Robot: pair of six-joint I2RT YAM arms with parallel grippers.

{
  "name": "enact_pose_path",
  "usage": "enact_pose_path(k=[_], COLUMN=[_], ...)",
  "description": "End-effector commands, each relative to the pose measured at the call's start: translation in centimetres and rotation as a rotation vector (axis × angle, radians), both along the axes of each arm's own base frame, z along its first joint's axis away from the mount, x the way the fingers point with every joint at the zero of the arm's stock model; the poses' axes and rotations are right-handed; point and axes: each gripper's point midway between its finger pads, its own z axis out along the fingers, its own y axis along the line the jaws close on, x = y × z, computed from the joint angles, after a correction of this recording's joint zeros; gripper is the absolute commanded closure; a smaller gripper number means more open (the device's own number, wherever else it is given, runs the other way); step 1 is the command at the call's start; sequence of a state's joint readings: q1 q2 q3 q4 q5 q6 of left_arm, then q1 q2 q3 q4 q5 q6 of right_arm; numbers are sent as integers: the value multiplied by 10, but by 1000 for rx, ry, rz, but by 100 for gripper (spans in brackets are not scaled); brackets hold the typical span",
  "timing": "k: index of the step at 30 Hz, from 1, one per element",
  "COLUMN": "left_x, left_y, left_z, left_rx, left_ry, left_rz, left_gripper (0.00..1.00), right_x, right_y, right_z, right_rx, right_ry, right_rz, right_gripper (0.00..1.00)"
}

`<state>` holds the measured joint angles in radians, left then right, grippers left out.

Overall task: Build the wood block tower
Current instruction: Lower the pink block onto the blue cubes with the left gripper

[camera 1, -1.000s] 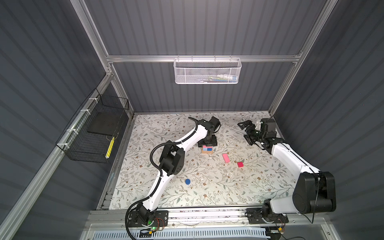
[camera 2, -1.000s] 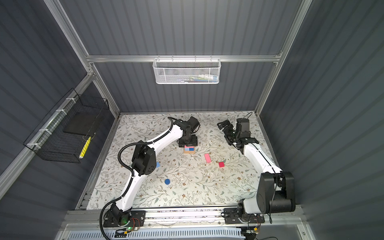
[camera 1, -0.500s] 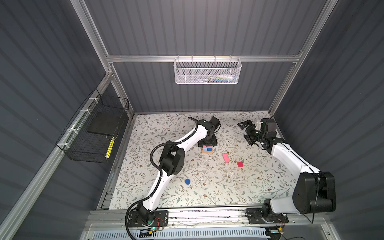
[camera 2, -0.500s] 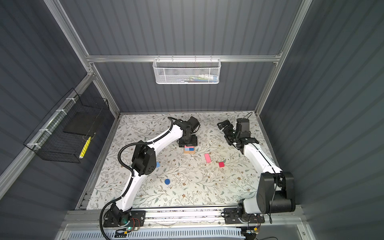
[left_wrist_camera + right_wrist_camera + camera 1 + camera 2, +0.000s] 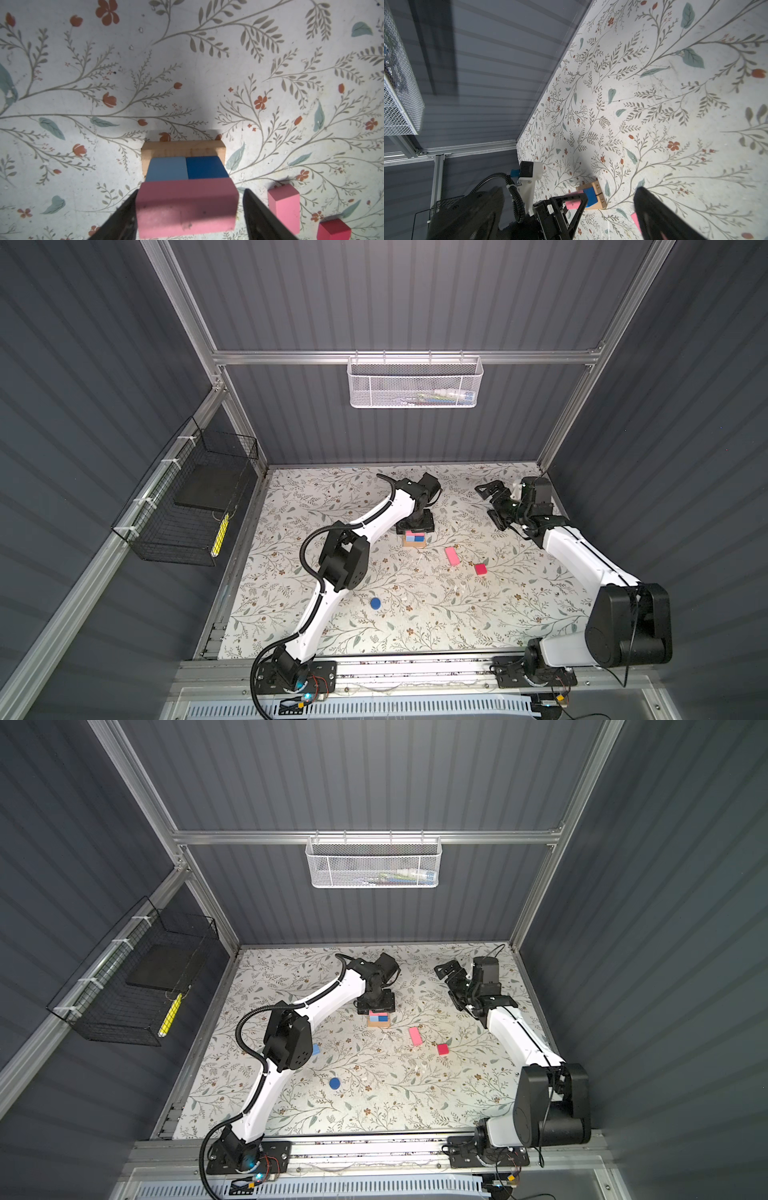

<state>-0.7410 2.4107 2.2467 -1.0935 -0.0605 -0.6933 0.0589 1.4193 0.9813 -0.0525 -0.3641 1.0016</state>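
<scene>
Tower (image 5: 414,539) sits centre frame in both top views, under the left gripper (image 5: 191,190). It has a tan base (image 5: 182,148), two blue cubes (image 5: 168,169) and a pink oblong (image 5: 187,205) across them. The left jaws straddle the oblong's ends: one finger (image 5: 124,214) touches, a sliver shows at the other, so held or let go, cannot tell. The right gripper (image 5: 491,504) is spread and empty, upper right. It all looks like painted wood, probably light, stiff and a bit slick. Best pinched squarely on flat opposite faces.
</scene>
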Motion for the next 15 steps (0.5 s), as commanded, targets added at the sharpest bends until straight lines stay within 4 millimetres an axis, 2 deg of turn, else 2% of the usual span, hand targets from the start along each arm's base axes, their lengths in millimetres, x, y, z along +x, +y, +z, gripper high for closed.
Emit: enact_pose_path(k=[1,15], left_x=[-1,-3], left_y=[0,-1], left_z=[23,22], left_rx=[-19,-23], left_ry=[-39,-34], left_rz=[8,4], left_gripper=[25,28], right_x=[-1,-1], right_y=[0,0], right_z=[-8,-7], right_rx=[-8,-6], right_ry=[4,3], right_rz=[12,13], right_gripper=[1,1])
